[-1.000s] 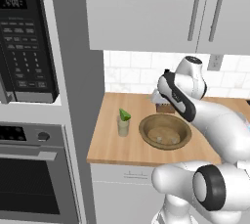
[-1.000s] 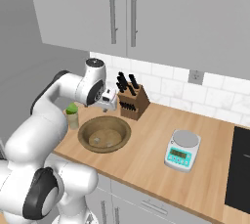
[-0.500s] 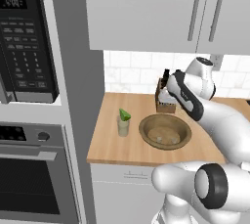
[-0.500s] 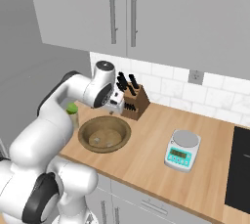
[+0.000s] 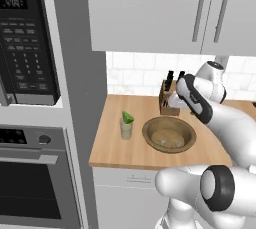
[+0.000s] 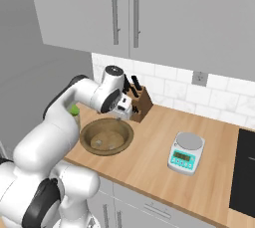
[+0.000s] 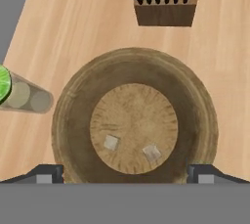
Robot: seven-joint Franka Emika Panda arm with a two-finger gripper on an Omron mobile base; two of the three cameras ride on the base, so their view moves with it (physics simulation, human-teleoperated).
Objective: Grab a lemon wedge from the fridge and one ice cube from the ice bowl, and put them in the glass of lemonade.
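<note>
Hovering with the gripper (image 7: 124,175) over the ice bowl (image 7: 68,105), jaws wide apart and holding nothing. Swung here within the last second from the side nearer the glass of lemonade (image 5: 126,129), so the lemon step looks finished and the ice step is probably beginning. Directly below: wide, shallow, round bowl, rough brown wood grain, flat bottom with two small pale ice cubes (image 7: 111,142) lying apart. Just beside the bowl: short clear tumbler, pale liquid, with the bright green lemon wedge (image 5: 128,118) at its mouth; possibly only resting on the rim, hard to tell. Farther back on the smooth light wooden counter (image 7: 73,22): brown knife block (image 7: 165,8) with dark handles.
</note>
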